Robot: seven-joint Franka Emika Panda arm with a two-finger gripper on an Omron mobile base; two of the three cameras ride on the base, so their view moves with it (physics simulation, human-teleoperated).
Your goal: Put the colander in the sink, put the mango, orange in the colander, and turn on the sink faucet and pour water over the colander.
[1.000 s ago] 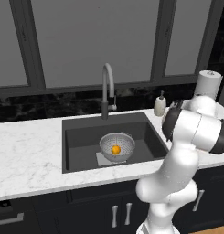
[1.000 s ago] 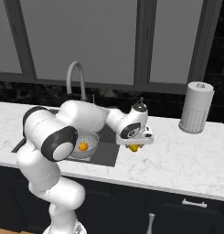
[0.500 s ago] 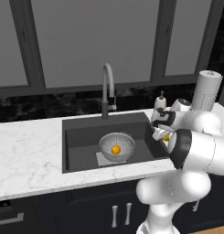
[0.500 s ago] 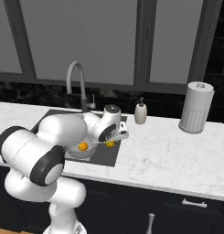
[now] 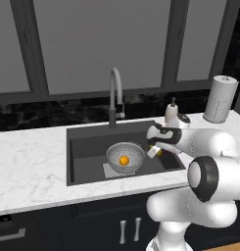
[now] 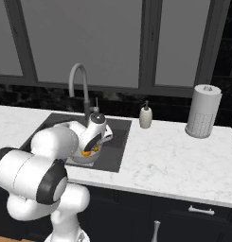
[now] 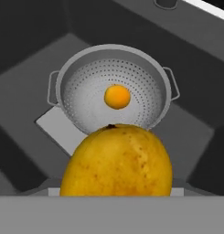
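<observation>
The silver colander stands on the bottom of the dark sink, and the small orange lies inside it. My gripper hangs over the right part of the basin, shut on the yellow mango. In the hand view the mango fills the lower middle and hides the fingertips, with the colander and the orange just beyond and below it. The sink faucet arches over the basin's back edge; no water shows. From the right, the gripper sits above the sink.
A beige soap dispenser stands behind the sink's right corner. A paper towel roll is at the far right of the white marble counter. A lighter square patch lies under the colander.
My arm has swung left from over the counter right of the sink to above the basin, carrying the mango. The colander and orange have stayed put.
</observation>
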